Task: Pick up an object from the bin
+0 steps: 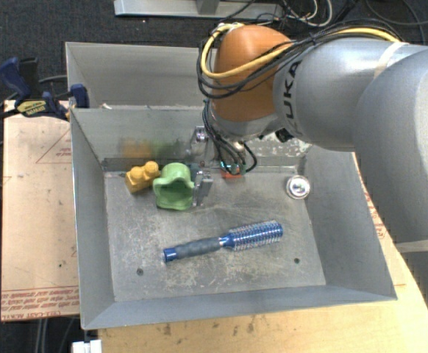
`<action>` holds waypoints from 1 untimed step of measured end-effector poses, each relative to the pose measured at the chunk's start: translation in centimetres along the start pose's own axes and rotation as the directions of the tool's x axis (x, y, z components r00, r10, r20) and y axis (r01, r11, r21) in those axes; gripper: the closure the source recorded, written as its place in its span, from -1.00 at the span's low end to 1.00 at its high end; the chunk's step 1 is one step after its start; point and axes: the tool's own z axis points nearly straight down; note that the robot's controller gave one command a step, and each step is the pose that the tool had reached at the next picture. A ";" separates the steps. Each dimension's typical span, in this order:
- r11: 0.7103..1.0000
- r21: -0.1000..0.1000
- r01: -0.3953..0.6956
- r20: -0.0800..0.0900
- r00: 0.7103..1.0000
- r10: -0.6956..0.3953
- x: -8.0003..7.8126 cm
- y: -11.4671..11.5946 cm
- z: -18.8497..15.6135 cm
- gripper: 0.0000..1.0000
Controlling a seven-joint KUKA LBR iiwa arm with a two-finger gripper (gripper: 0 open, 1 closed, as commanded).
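My gripper (199, 186) hangs low in the back middle of the bin, its fingers pointing down right beside the right edge of a light green cup-like thing (173, 186). One finger (204, 188) touches or nearly touches the green thing's rim. A small yellow toy (141, 176) lies just left of the green thing. A blue hairbrush (225, 242) lies on the floor in front of the gripper, handle to the left.
A small round silver cap (298, 188) sits to the right of the gripper near the back. A small red and dark thing (231, 169) shows just behind the gripper. The arm with its orange cover reaches in from the upper right.
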 end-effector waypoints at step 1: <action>0.984 -0.002 -0.180 0.004 0.984 0.180 1.2 0.2 5.3 -1.00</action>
